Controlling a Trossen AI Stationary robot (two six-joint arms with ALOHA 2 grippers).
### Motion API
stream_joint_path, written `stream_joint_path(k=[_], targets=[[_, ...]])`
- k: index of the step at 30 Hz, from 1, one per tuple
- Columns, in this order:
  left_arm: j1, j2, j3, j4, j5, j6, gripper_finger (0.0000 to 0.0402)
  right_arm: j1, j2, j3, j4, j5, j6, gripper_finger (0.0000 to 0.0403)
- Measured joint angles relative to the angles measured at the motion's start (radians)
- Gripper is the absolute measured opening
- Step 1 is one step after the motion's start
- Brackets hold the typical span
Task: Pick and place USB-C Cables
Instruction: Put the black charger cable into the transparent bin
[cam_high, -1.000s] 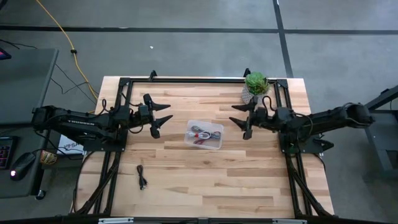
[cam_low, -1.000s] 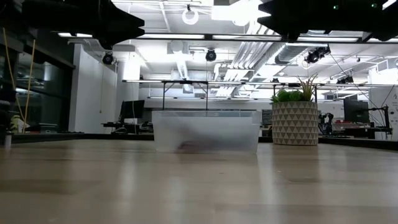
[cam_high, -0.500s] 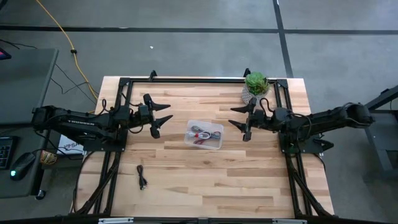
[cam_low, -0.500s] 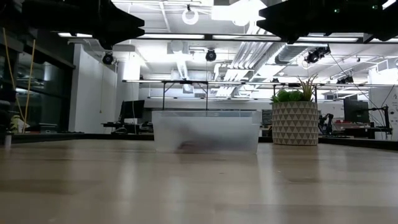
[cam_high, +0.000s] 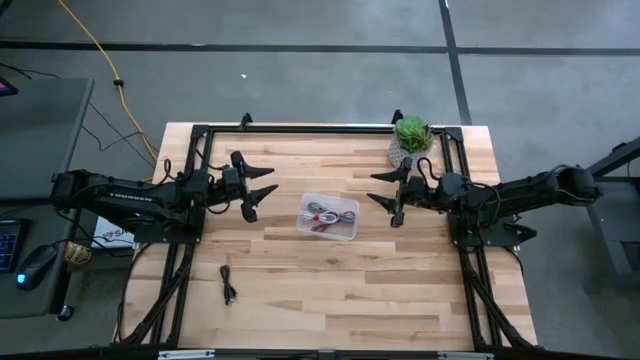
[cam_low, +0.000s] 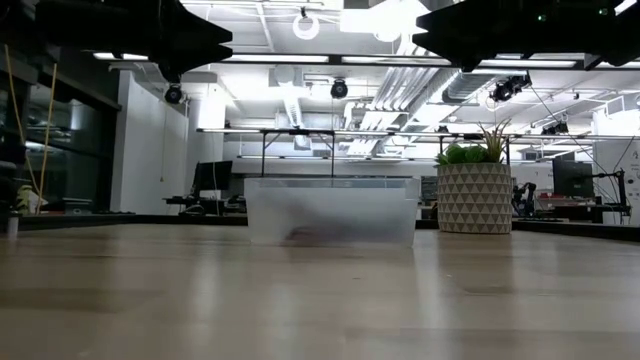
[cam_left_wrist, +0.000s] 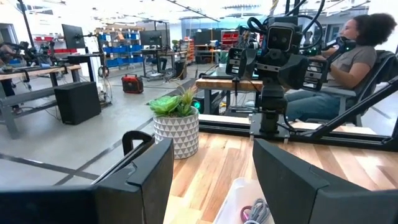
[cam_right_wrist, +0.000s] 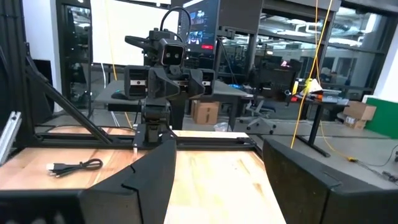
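Note:
A clear plastic bin (cam_high: 347, 229) stands at the table's middle with bundled USB-C cables (cam_high: 327, 216) lying in it: grey, dark red and white strands show. One black cable (cam_high: 228, 285) lies loose on the wood near the front left, also seen in the right wrist view as the black cable (cam_right_wrist: 74, 167). My left gripper (cam_high: 274, 179) hovers open left of the bin, above the table, pointing level at it. My right gripper (cam_high: 370, 185) hovers open right of the bin, facing the left one. Neither has anything between its fingers.
A potted plant (cam_high: 411, 138) in a patterned pot (cam_low: 474, 198) stands at the far right of the table, close behind my right gripper. Black frame rails (cam_high: 190, 170) run along both sides. A seated person (cam_left_wrist: 348, 59) is beyond the table's right edge.

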Motion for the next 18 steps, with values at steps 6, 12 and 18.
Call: stream_joint_path(k=[6,12,18], targets=[[0.0,0.0,0.0,0.0,0.0,0.0,0.02,0.0,0.0,0.0,-0.007,0.0,0.02,0.0232],[0.0,0.0,0.0,0.0,0.0,0.0,0.02,0.0,0.0,0.0,-0.009,0.0,0.02,0.0232],[0.0,0.004,0.0,-0.016,0.133,-0.09,0.02,0.0,0.0,0.0,-0.009,0.0,0.015,0.0232]])
